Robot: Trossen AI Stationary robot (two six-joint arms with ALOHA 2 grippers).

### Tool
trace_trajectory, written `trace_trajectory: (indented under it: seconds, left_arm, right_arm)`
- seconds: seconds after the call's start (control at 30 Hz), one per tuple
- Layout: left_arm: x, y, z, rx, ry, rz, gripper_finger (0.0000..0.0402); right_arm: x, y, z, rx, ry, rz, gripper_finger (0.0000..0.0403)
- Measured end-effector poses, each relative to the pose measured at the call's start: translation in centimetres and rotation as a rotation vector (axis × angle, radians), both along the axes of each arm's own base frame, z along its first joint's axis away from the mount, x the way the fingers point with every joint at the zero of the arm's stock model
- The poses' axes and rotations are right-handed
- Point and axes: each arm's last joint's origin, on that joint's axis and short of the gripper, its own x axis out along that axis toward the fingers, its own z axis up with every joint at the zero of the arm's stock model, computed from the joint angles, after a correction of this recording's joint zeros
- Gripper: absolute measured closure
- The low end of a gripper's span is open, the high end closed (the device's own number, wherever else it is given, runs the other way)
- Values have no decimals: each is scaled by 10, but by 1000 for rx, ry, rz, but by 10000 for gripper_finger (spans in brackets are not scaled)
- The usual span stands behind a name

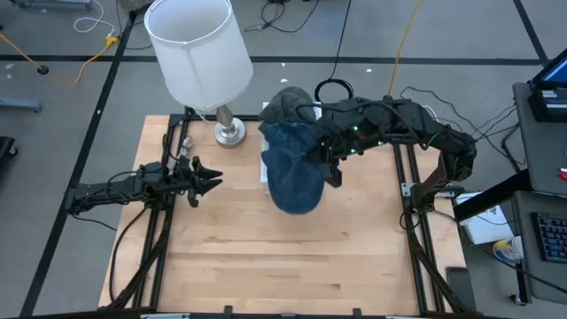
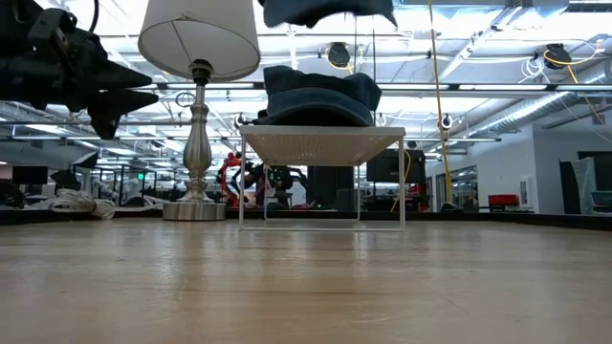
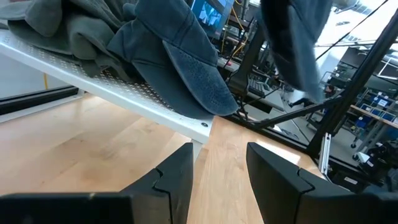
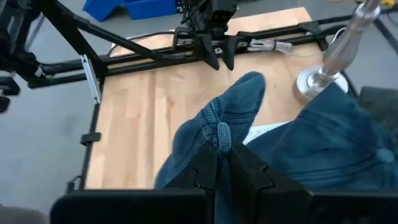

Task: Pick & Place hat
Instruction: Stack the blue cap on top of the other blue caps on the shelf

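My right gripper [image 4: 219, 152] is shut on a blue cloth hat [image 1: 292, 173], which hangs in the air over the white wire rack [image 2: 320, 143]; the low view shows this hat [image 2: 325, 10] at its top edge. On the rack lie a blue cap [image 3: 180, 62], its brim overhanging the rack's edge, and a grey-green hat [image 1: 288, 102]. At the table's left side my left gripper [image 1: 208, 182] stands open and level, pointing toward the rack, with nothing between its fingers [image 3: 177, 174]. My right gripper pinches a bunched fold of the blue hat's crown, right beside the top button [image 4: 221, 132], between its two shut fingers. The fingers come slanting down from the table's right side. The hat is lifted clear and hangs slack below the fingers, above the rack.
A table lamp with a white shade [image 1: 199, 53] and a silver base [image 1: 230, 133] stands at the far left of the rack. Bare wood [image 1: 283, 257] lies across the near half of the table. Black frame rails [image 1: 412, 221] run along both sides.
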Motion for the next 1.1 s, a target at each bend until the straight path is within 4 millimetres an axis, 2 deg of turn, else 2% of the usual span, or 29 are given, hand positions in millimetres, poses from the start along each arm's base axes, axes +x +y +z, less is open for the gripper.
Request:
trace_trajectory:
  seconds: [0.47, 0.77, 1.1]
  left_arm:
    - [0, 0, 0, -2, -1, 0, 249]
    - [0, 0, 0, -2, -1, 0, 249]
    - [0, 0, 0, -1, 0, 0, 249]
  right_arm:
    - [-7, -38, 2, -182, -5, 3, 391]
    - [8, -64, -11, -201, 42, -46, 391]
    - [29, -96, -37, -185, 137, -106, 391]
